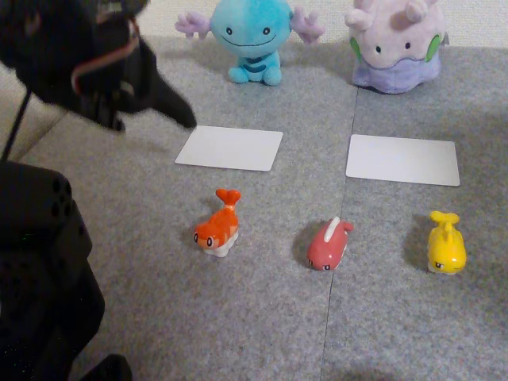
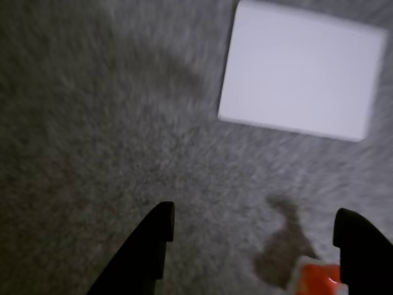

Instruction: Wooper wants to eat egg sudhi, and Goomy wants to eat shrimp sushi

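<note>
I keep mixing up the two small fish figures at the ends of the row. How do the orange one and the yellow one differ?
The shrimp sushi is orange with paler stripes and a white underside; the egg sudhi is plain yellow. In the other view, the orange one sits left, below the card in front of Wooper; the yellow one sits right, below Goomy's card. Both are glossy, with forked tails and tiny eyes.

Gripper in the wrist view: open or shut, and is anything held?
Open and empty. The gripper shows two black fingertips spread wide over bare grey carpet, nothing between them.
</note>
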Controlling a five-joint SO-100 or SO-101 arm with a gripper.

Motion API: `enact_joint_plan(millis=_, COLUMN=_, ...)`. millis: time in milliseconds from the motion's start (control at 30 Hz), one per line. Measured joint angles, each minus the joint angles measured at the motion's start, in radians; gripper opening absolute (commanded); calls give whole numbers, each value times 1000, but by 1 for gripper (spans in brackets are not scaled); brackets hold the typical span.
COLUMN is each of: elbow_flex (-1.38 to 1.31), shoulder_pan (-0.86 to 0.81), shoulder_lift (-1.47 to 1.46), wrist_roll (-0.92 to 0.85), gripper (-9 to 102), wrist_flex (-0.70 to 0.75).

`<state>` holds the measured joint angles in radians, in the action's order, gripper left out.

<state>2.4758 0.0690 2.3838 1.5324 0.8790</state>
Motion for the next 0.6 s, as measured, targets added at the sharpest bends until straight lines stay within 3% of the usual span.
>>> enact_joint_plan(millis=167, elbow_flex=-158, shoulder_pan=-14, shoulder_lift=0, wrist_roll=-18, gripper=30, wrist_flex=172)
enact_joint_plan(millis=333, elbow_flex=-265, shoulder_pan=-135, shoulder_lift=0, wrist_roll=-51, gripper=30, wrist_flex=319)
enact_joint_plan(millis=600, elbow_flex=-281, shoulder_pan=-344, shoulder_lift=0, wrist_roll=-308, gripper=30, wrist_flex=511)
